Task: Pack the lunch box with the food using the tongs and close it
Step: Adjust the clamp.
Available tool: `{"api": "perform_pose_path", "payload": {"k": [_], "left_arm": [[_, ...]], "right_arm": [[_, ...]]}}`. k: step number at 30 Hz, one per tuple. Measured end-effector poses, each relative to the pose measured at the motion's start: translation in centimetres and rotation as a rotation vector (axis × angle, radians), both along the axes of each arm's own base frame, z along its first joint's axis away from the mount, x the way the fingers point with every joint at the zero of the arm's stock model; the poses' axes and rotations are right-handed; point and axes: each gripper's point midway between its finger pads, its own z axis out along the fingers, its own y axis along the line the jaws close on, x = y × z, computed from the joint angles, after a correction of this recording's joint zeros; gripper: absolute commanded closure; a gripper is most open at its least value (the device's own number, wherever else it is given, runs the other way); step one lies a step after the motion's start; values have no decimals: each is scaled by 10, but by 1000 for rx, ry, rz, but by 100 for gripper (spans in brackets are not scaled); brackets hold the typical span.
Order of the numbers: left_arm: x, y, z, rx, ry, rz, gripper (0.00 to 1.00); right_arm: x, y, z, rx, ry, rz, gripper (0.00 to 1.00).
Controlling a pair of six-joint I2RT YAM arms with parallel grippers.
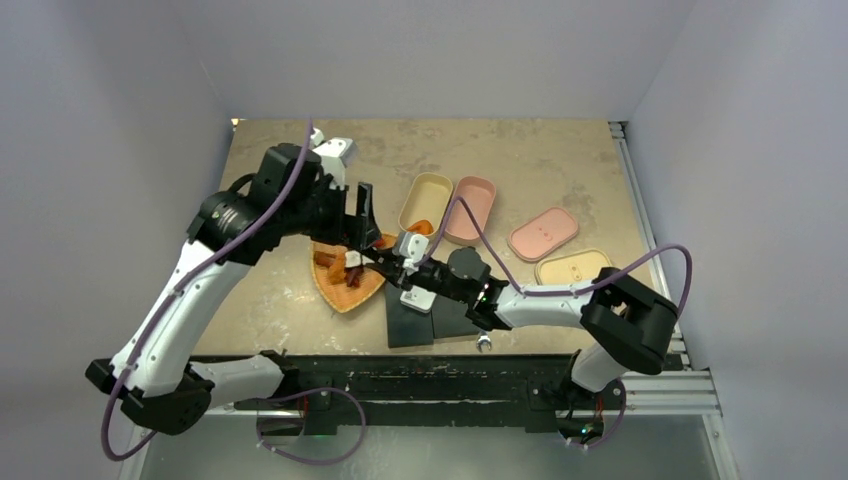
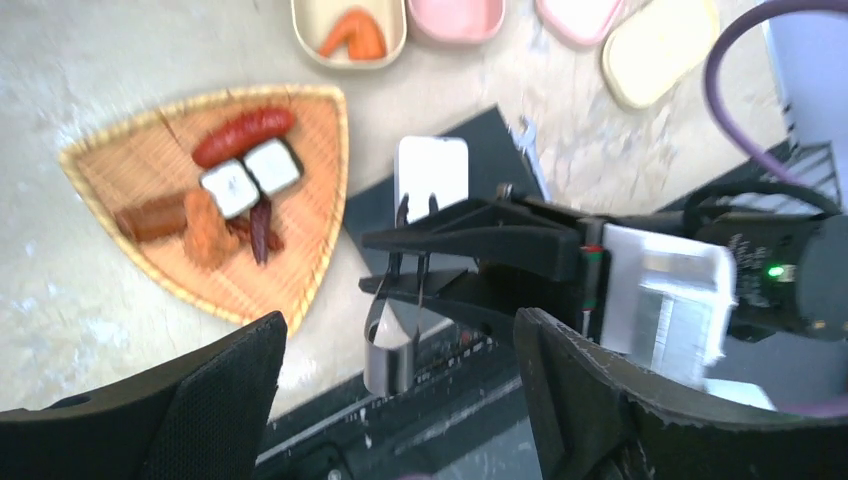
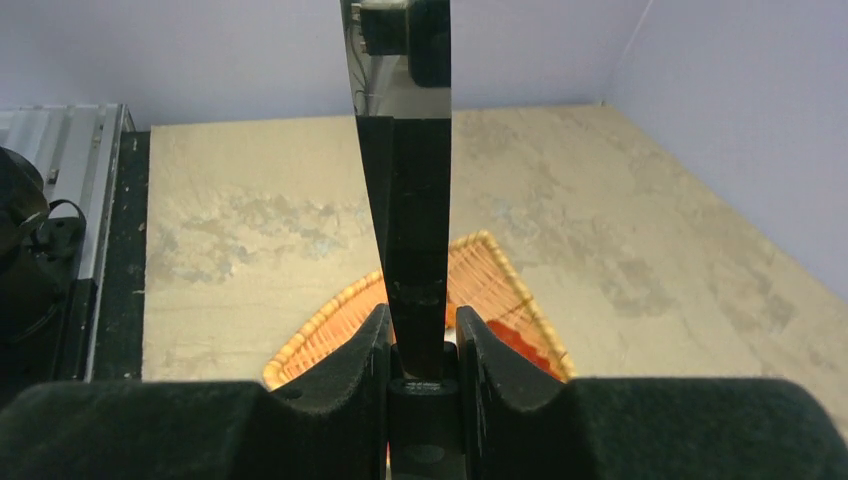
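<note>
My right gripper (image 3: 420, 345) is shut on the tongs (image 3: 408, 200), whose dark arms rise straight up from between its fingers. In the left wrist view the tongs' shiny looped end (image 2: 395, 355) hangs below the right gripper (image 2: 420, 270). My left gripper (image 2: 400, 330) stands wide open around that loop, touching nothing. Most of the food (image 2: 235, 185), a red sausage with black-and-white and brown pieces, lies on a woven tray (image 1: 340, 292). One orange piece (image 2: 355, 35) lies in the beige lunch box (image 1: 425, 200). From above, both grippers (image 1: 362, 215) (image 1: 397, 265) hover over the tray.
A pink box (image 1: 470, 208) stands beside the beige one. A pink lid (image 1: 543, 233) and a beige lid (image 1: 573, 268) lie to the right. Dark mats (image 1: 430, 318) and a small silver wrench (image 1: 484, 342) sit near the front edge.
</note>
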Motion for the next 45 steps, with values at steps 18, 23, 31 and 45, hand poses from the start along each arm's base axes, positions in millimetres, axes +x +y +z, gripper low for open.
{"api": "perform_pose_path", "payload": {"k": [18,23,31,45], "left_arm": [[25,0,17,-190,-424,30,20],[33,-2,5,-207,-432,61,38],[37,-11,-10,-257,-407,79,47],[44,-26,-17,-324,-368,84,66]], "right_arm": [[19,8,31,181,307,-112,100],[23,5,33,205,340,-141,100],[23,1,44,247,355,-151,100],[24,1,43,248,361,-158,100]]}}
